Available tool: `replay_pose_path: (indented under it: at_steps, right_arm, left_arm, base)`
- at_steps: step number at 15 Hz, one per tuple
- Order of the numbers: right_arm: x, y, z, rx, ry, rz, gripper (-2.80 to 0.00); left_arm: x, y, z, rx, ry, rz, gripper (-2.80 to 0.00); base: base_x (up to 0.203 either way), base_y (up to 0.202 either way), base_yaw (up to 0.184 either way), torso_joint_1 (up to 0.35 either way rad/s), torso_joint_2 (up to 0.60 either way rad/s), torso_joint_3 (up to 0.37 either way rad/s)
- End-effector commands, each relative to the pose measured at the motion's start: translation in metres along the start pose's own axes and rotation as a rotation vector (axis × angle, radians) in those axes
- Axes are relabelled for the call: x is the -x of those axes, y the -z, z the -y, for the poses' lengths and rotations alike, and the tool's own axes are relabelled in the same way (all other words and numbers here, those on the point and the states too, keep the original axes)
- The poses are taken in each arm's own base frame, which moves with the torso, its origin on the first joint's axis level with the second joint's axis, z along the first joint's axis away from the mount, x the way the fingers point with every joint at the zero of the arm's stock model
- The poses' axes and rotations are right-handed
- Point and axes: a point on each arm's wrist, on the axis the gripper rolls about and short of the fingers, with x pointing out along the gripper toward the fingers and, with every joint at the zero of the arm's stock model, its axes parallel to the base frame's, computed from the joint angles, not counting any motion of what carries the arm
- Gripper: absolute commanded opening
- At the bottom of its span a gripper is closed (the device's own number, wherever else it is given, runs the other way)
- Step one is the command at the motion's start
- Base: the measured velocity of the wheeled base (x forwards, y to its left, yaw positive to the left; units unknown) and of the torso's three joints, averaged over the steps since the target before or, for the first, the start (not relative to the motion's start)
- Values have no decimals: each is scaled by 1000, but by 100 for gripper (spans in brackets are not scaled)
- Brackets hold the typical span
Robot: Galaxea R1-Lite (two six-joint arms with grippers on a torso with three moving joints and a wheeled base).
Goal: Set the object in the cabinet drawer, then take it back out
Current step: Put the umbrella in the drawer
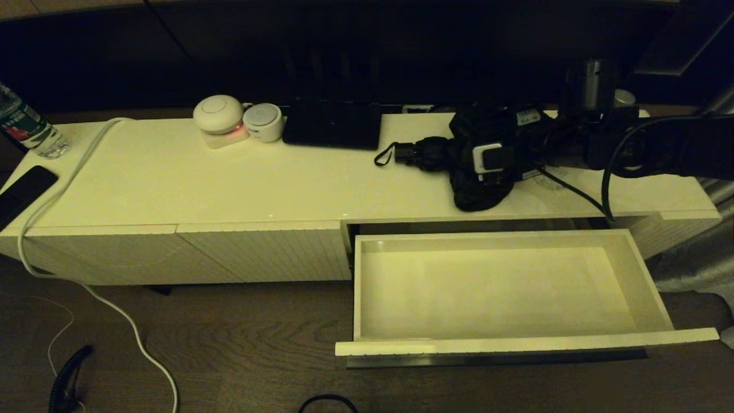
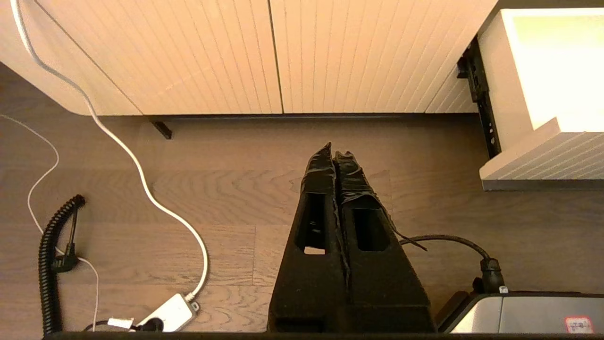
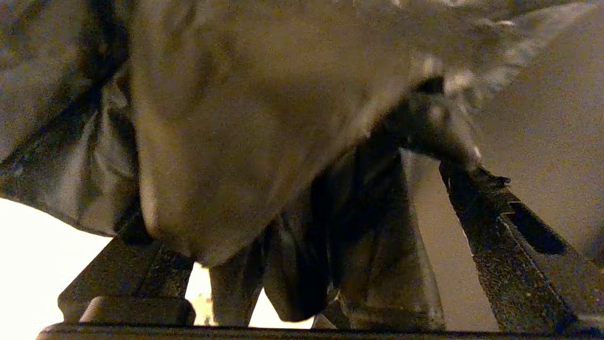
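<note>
- Umbrella, black, folded, loose fabric canopy with a stubby black plastic handle and wrist loop [image 1: 459, 166]: lies on the cream-white cabinet top [image 1: 172, 178], right half, handle end pointing left, bunched canopy spilling toward the near edge above the drawer.
- Handling, my read: light, soft and floppy in the canopy, slick fabric; only the handle and the shaft inside are stiff. A pinch on loose cloth alone would likely slip or let it unfurl. Best hold looks like across the wrapped bundle where the shaft runs, or on the handle.
- Right gripper [image 3: 302, 226]: at the umbrella's right end, over the far right of the cabinet top. Wrist view shows both fingers [image 3: 500, 222] spread with fabric folds draped between them; spread, not clamped, no firm hold evident yet.
- Cabinet drawer, wide shallow cream-white box with ribbed front and dark handle strip [image 1: 516, 347]: pulled out fully, just below and near of the umbrella, nothing inside. Short drop from top to drawer.
- Left gripper [image 2: 336, 160]: parked low over the wood floor [image 2: 236, 198], left of the drawer, fingers pressed together, holding nothing.
- Risk, as judged: canopy snagging on the drawer's far edge during transfer.
</note>
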Motion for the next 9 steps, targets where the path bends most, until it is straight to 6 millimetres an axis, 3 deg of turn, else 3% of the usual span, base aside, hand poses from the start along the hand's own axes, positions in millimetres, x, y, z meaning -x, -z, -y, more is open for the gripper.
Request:
replay_pose_path:
  at_steps: [1,3,4,9]
  right_arm:
    - [-6,-1,-4,6,-9,0,0]
    - [-8,-1,-4,6,-7,0,0]
    - [-8,-1,-4,-1,-8,0,-280]
    - [-4,-1,-6,-27,-57,-34,-280]
  left_arm:
    - [0,0,0,0,0,2,-280]
    - [0,0,0,0,0,-1,-280]
    - [0,0,0,0,0,0,-280]
    - [0,0,0,0,0,1,-280]
  base:
    - [0,0,0,0,0,0]
    - [0,0,0,0,0,0]
    - [0,0,0,0,0,0]
    - [0,0,0,0,0,0]
